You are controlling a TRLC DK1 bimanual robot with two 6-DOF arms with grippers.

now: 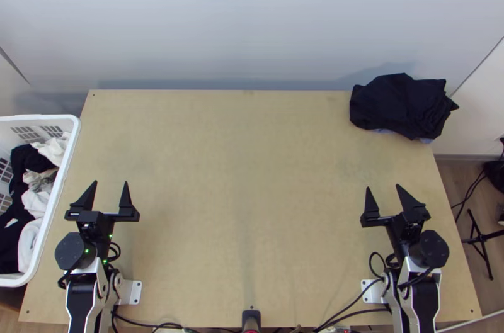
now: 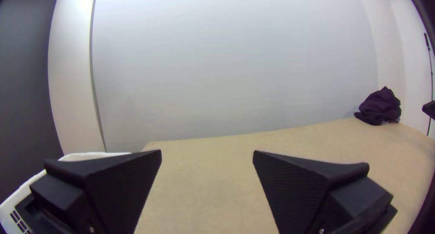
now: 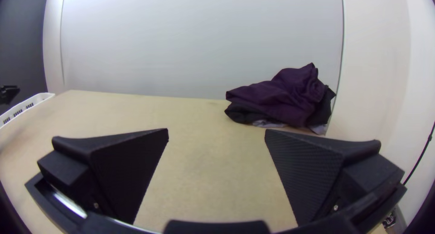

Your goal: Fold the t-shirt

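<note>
well, dark cloth (image 1: 403, 106) on table (image 1: 252, 175)

The cloth pile (image 1: 400, 106) looks blue-black from above, deep plum in the wrist views — pale blue-grey along its underside. The basket (image 1: 58, 188) is white, its garments (image 1: 28, 160) black and white; the table (image 1: 214, 157), plain tan — both wrist views' fingers (image 2: 299, 188), ribbed black.

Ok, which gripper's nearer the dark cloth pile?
Right. Right gripper sits on the same side as the pile; left gripper is across the table, by the white basket.
</note>
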